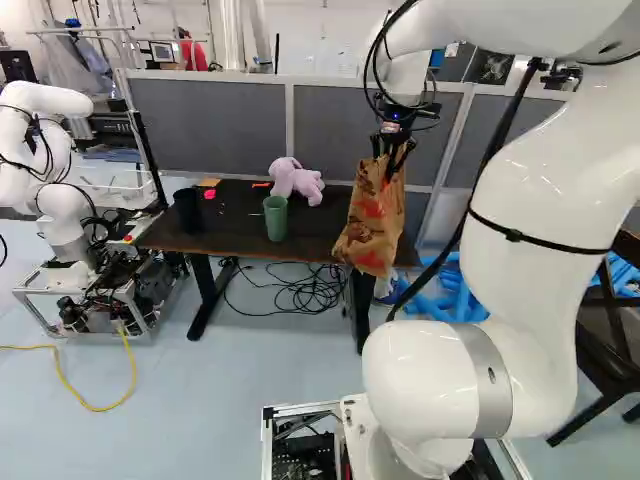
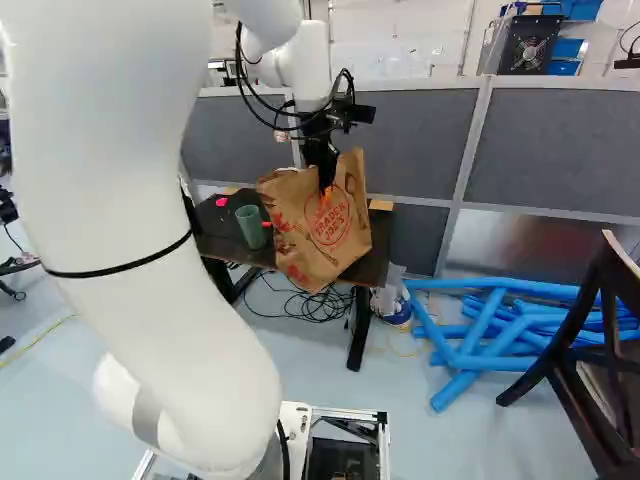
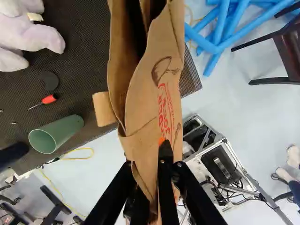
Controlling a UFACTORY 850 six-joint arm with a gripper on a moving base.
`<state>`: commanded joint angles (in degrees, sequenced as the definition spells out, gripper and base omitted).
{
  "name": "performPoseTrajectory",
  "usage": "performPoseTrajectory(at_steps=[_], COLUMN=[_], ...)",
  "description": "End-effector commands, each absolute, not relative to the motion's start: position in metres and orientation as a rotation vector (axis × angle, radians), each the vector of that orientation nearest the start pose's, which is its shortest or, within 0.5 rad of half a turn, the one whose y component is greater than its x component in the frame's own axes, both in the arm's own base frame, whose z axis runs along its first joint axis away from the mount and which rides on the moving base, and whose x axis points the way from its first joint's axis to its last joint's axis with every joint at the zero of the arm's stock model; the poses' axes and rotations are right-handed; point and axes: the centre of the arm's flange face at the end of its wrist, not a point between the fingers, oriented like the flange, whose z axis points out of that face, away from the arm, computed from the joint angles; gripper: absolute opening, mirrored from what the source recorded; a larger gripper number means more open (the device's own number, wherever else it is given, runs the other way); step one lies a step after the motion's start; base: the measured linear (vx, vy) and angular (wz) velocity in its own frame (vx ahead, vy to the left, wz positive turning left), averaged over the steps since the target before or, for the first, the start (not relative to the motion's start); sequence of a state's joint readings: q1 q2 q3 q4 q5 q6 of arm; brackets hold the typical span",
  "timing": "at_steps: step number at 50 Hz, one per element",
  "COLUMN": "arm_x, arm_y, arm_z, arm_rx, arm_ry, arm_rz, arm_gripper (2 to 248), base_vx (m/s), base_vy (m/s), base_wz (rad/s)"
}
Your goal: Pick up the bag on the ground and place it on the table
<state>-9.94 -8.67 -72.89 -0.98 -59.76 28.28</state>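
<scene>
Brown paper bag with red print (image 2: pixel 330 220): creased, gripped near the top, hanging roughly upright with a slight tilt; its mouth gapes in the wrist view.
Bag's place: at the right end of the table in the left base view, bottom showing lower than the tabletop; contact unclear.
Dark rectangular table with black legs (image 1: pixel 235 215): upright, top level, fine-textured.
</scene>
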Motion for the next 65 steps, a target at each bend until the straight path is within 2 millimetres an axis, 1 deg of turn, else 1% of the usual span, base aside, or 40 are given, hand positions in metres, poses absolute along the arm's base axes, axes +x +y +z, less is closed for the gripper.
performPoseTrajectory(at_steps=[9,14,35,53,60,65], arm_x=[0.521,0.531,0.578,0.622,0.633,0.636], arm_y=[-0.092,-0.093,-0.099,-0.102,-0.102,-0.103], arm_z=[0.609,0.605,0.574,0.547,0.537,0.534], arm_rx=[-2.972,-2.973,-2.981,-2.971,-2.972,-2.973], arm_ry=[1.014,1.013,1.008,0.993,0.99,0.989], arm_rz=[-0.135,-0.127,-0.084,-0.175,-0.174,-0.172], arm_gripper=[21,21,21,21,21,21], base_vx=[0.0,0.0,0.0,0.0,0.0,0.0], base_vy=[0.0,0.0,0.0,0.0,0.0,0.0], base_wz=[0.0,0.0,0.0,0.0,0.0,0.0])
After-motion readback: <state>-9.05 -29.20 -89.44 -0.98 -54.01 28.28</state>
